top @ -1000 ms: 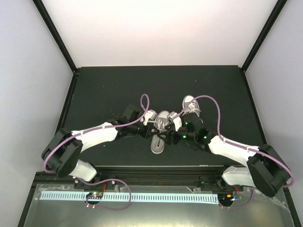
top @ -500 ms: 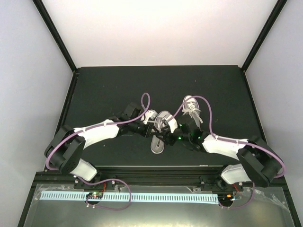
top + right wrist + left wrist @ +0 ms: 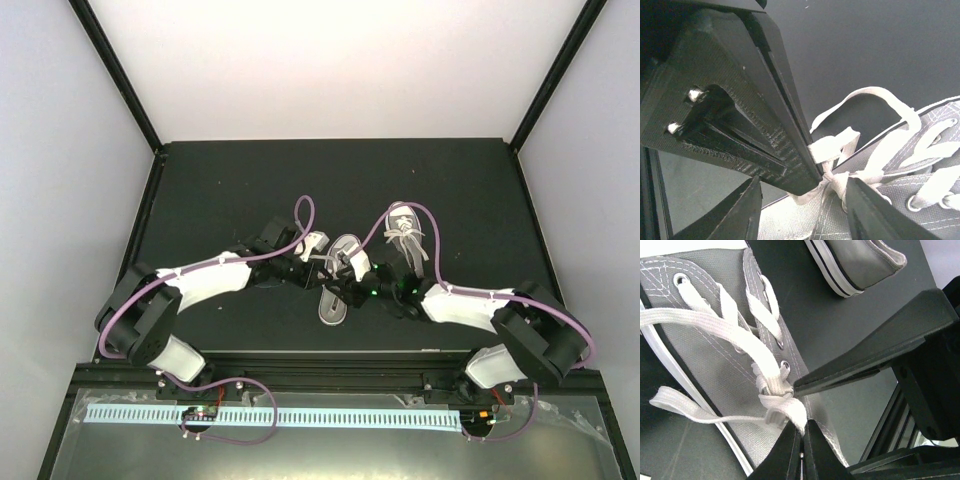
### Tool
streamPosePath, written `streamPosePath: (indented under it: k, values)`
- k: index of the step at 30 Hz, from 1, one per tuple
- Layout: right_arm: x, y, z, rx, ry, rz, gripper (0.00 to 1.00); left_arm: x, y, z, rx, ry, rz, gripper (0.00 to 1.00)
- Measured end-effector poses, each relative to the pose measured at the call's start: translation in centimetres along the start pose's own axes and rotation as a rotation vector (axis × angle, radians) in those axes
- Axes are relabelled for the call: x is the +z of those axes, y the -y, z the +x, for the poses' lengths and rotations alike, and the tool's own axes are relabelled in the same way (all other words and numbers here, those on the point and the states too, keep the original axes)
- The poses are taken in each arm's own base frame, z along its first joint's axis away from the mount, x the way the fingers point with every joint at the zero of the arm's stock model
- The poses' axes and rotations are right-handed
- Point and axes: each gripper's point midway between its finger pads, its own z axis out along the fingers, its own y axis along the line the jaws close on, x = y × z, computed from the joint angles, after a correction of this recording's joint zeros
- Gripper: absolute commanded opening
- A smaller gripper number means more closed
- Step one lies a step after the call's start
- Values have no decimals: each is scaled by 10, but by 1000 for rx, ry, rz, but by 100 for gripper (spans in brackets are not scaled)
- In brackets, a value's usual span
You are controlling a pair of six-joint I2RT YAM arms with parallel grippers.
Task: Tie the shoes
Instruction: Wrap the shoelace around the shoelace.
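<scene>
Two grey canvas shoes with white laces lie on the black table. The middle shoe point(image 3: 334, 300) point(image 3: 715, 360) is between both grippers, and the other shoe point(image 3: 404, 230) point(image 3: 860, 262) lies to its right, further back. My left gripper point(image 3: 324, 261) point(image 3: 802, 424) is shut on a loop of the middle shoe's white lace point(image 3: 790, 410) beside the knot. My right gripper point(image 3: 353, 283) point(image 3: 804, 180) is open. Its fingers point(image 3: 747, 212) straddle the left gripper's tip and the knotted lace point(image 3: 832, 150), with a gap on both sides.
The black mat point(image 3: 220, 190) ends at a raised frame, with white walls behind and on both sides. Purple cables point(image 3: 306, 215) arc above each wrist near the shoes. A metal rail point(image 3: 300, 375) runs along the near edge by the arm bases.
My right arm has reached left and brought its gripper against the middle shoe's knot, jaws narrowing. The left gripper stays shut on the lace, nearly still.
</scene>
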Motion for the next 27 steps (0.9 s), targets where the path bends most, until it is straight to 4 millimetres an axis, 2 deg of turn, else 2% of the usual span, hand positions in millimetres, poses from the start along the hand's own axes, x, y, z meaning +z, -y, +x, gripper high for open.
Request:
streamPosePath:
  k: [8, 12, 15, 27]
  values:
    - [2, -3, 2, -12, -4, 9, 64, 0, -1, 0, -40, -11, 32, 2]
    - [3, -9, 5, -31, -18, -2, 65, 0, 0, -6, -53, -9, 47, 2]
    - [4, -11, 7, -41, -25, 4, 57, 0, 1, -8, -58, -8, 56, 2]
    - [8, 7, 5, -18, -20, 108, 14, -1, 4, -10, -58, -5, 72, 2]
